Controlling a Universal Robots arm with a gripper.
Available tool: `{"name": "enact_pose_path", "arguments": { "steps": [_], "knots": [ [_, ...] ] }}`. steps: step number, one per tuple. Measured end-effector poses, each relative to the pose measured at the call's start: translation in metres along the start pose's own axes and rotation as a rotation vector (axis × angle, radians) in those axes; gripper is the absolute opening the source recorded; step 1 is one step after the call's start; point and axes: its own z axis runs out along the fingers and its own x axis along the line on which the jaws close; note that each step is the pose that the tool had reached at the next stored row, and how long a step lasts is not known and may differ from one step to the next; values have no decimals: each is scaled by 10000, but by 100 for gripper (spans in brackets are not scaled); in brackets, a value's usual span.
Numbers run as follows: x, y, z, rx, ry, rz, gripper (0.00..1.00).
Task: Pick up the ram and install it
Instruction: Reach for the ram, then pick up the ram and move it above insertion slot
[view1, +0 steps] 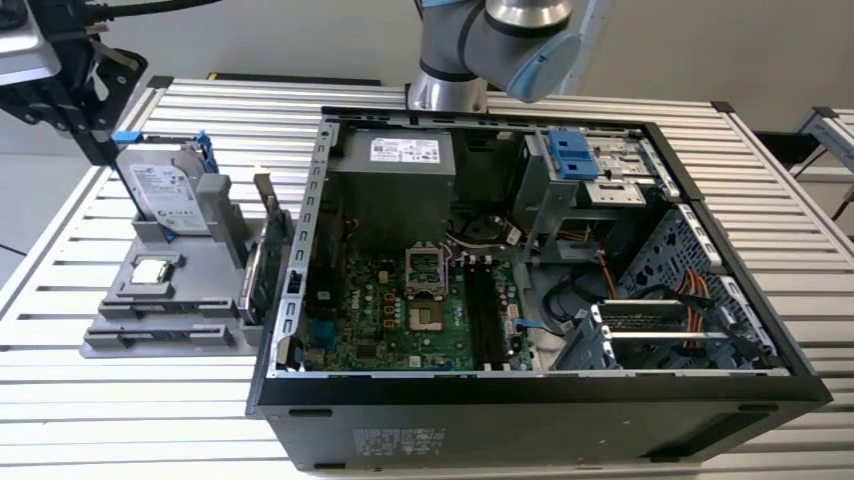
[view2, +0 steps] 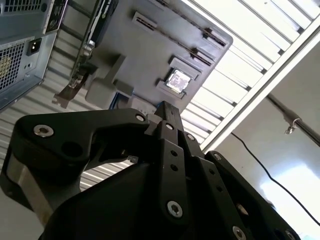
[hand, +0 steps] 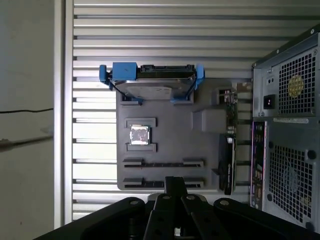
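Above the grey tray (hand: 170, 140), claw (hand: 175, 183) pinched together in first wrist view, motherboard (view1: 387, 300) in exterior view.

The silver-and-blue jointed robot arm (view1: 514, 40) stands upright — its black metal jaws point downward, tips pressed together.

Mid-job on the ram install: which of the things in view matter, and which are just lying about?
Job: gripper; memory slots in the open computer case.
Lying about: hard drive, processor chip, green card, all on the grey holder.
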Motion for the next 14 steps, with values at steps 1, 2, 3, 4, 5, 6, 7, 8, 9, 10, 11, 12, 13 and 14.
{"name": "enact_pose_path", "arguments": {
  "steps": [1, 2, 3, 4, 5, 6, 7, 8, 9, 10, 11, 12, 13, 14],
  "knots": [
    [0, -9, -1, 0, 0, 0, 0],
    [0, -17, -1, -1, 0, 0, 0],
    [0, -25, -1, -1, 0, 1, 0],
    [0, -33, -1, -1, -1, 0, 0],
    [0, -40, -1, -2, -1, 0, 0],
    [0, -48, -2, -1, 0, 1, 0],
    [0, -56, -2, -1, 1, 0, 0],
    [-1, -64, -3, 0, 1, 0, 0],
    [0, -73, -3, -1, 1, 1, 0],
    [0, -81, -3, -1, 1, 0, 0],
    [0, -89, -4, -1, 2, 1, 0],
    [-1, -98, -4, 0, 4, 1, 0],
    [0, -107, -5, 0, 4, 1, 0],
    [0, -118, -6, 0, 5, 1, 0]
  ]
}}
